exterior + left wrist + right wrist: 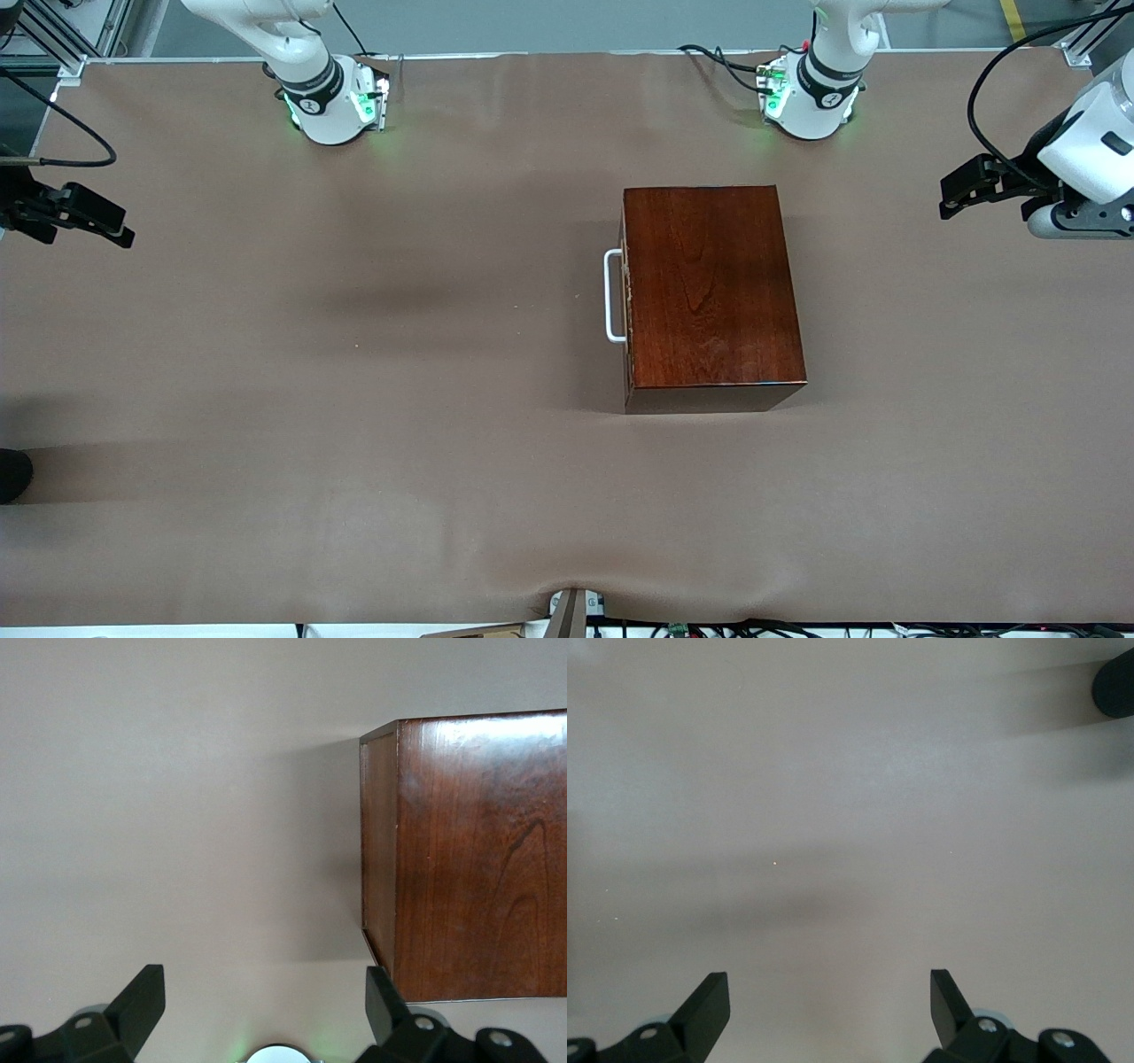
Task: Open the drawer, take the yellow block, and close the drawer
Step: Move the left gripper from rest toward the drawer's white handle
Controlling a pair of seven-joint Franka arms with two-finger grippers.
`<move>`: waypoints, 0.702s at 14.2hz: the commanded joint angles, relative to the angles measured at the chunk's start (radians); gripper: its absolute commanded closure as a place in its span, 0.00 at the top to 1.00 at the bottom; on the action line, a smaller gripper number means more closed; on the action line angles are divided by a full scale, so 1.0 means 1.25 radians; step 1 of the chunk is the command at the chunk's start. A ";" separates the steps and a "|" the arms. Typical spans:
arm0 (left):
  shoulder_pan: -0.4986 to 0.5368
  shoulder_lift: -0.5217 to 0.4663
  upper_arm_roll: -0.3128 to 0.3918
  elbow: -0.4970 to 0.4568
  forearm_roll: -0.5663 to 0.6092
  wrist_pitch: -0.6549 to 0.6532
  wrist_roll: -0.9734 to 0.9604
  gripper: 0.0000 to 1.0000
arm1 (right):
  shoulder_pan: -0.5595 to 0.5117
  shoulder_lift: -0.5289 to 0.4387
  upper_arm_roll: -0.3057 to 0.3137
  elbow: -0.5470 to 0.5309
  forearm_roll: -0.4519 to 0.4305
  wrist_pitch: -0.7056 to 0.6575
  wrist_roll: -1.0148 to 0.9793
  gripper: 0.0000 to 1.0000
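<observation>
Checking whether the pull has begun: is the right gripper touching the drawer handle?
Apart. Front view: right gripper hangs open at the table's edge, far from the handle.

surface: brown-covered table (354, 399); on it: closed mahogany box (709, 283), white handle (611, 297)

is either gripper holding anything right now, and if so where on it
Nothing is held. The left gripper and the right gripper are both open and empty over bare table; the drawer is shut, its handle untouched.
</observation>
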 commanded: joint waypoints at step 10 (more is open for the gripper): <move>0.004 -0.008 -0.009 -0.014 0.007 -0.004 -0.009 1.00 | -0.020 -0.005 0.013 0.004 0.010 -0.008 0.002 1.00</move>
